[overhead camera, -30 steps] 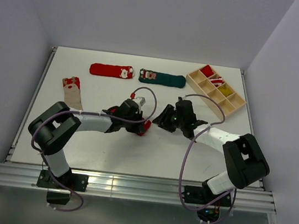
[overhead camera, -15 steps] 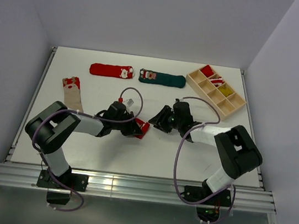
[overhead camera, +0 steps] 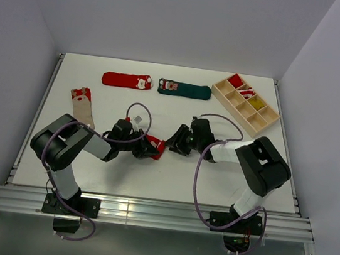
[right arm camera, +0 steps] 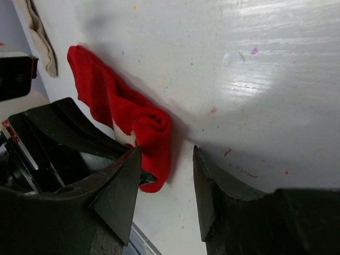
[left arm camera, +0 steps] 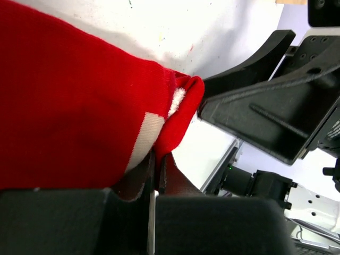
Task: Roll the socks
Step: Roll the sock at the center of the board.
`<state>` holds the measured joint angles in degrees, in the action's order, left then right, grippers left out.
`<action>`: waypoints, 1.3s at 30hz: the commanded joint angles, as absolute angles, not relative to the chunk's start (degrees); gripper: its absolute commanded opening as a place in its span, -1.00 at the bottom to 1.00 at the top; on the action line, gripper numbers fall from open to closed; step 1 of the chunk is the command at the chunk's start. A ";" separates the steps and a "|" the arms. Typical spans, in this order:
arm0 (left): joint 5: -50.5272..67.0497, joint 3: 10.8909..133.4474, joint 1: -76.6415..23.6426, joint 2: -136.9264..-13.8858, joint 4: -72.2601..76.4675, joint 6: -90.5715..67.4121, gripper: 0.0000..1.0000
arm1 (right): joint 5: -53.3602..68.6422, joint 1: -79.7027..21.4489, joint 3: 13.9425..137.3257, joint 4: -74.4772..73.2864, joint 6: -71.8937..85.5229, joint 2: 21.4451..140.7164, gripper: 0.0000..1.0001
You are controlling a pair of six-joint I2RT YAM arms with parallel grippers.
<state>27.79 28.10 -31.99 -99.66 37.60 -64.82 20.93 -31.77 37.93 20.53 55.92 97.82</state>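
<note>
A red sock lies partly rolled at mid-table, and my left gripper is shut on its edge. In the left wrist view the pads pinch a fold of the red sock. My right gripper stands open just right of it. In the right wrist view its fingers are apart with the rolled end of the sock just beyond them. A second red sock and a dark green sock lie flat at the back. A beige sock lies at the left.
A wooden compartment tray sits at the back right with small items inside. The two grippers are close together, and the right gripper's black body fills the right side of the left wrist view. Walls enclose the table on three sides.
My left gripper has drawn back to the left with the red sock still in it. The right gripper has followed leftward and stays close to the sock.
</note>
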 commanded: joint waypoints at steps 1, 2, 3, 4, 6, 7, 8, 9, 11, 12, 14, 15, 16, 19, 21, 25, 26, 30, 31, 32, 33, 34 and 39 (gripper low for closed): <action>28.74 26.89 -31.64 -101.60 38.14 -65.65 -0.99 | 21.62 -33.22 39.64 21.80 55.72 98.88 0.02; 28.83 26.89 -31.64 -101.60 38.14 -65.65 -0.99 | 21.53 -33.57 39.81 21.71 55.81 98.70 0.02; 28.83 26.89 -31.64 -101.69 38.14 -65.65 -0.99 | 21.45 -33.75 40.08 21.45 55.72 98.61 0.02; 28.83 26.89 -31.64 -101.69 38.23 -65.65 -0.99 | 21.18 -34.01 40.34 21.10 55.64 98.53 0.02; 28.83 26.72 -31.55 -101.86 38.32 -65.74 -0.99 | 20.13 -34.54 41.48 20.04 55.28 98.70 0.02; 29.00 26.72 -31.64 -101.95 38.76 -65.83 -0.99 | 19.87 -34.72 41.92 19.08 55.20 98.88 0.01; 29.26 26.72 -31.64 -102.13 39.02 -65.92 -0.99 | 19.60 -34.89 42.36 18.46 55.02 99.14 0.01; 29.35 26.72 -31.64 -102.39 39.20 -66.09 -0.99 | 18.82 -35.33 43.23 17.94 55.02 99.40 0.01; 29.70 26.63 -31.64 -102.65 40.16 -66.36 -0.99 | 17.85 -35.59 44.20 16.00 54.67 99.84 -0.02; 29.79 26.54 -31.64 -102.83 40.34 -66.53 -0.99 | 17.15 -35.94 45.17 15.30 54.49 100.10 -0.04; 29.97 26.37 -31.64 -102.83 40.95 -66.71 -0.99 | 16.18 -36.12 45.96 12.93 54.14 100.63 -0.06; 29.97 26.19 -31.64 -102.83 41.04 -66.80 -0.99 | 15.30 -36.21 46.75 12.14 54.05 100.81 -0.08; 30.06 26.19 -31.64 -102.83 41.13 -66.80 -0.99 | 15.03 -36.38 47.11 10.65 53.79 100.98 -0.10; 30.15 26.19 -31.64 -102.83 41.48 -66.80 -0.99 | 13.80 -36.74 48.34 7.92 53.18 101.51 -0.23; 30.41 26.28 -31.64 -103.09 41.92 -66.88 -0.99 | 13.27 -36.91 49.21 6.86 52.82 101.95 -0.39; 31.11 26.28 -31.64 -103.53 42.89 -67.06 -0.99 | 12.31 -37.26 50.97 3.53 51.95 102.66 -0.76; 31.29 26.28 -31.64 -103.62 42.98 -66.97 -0.99 | 11.87 -37.44 52.19 2.47 51.68 102.74 -0.94; 30.85 26.80 -31.55 -101.70 41.76 -65.75 -0.71 | 7.39 -37.97 56.68 -7.43 49.40 102.92 -1.00; 29.72 26.98 -31.64 -100.73 39.22 -65.13 -0.58 | 6.34 -38.06 57.56 -9.12 48.79 102.83 -1.00; 28.66 27.24 -31.73 -99.77 37.46 -63.39 -0.46 | 4.50 -38.14 58.96 -10.53 48.52 102.92 -1.00; 27.70 27.94 -31.73 -97.23 35.27 -62.50 -0.25 | 3.70 -38.14 59.58 -11.85 48.34 103.01 -1.00; 24.99 28.38 -31.90 -95.82 31.24 -61.45 -0.17 | 3.08 -38.23 60.11 -13.95 48.08 103.18 -1.00; 14.44 32.86 -34.45 -86.32 17.07 -53.97 0.21 | 1.58 -38.23 62.66 -18.62 47.73 104.32 -1.00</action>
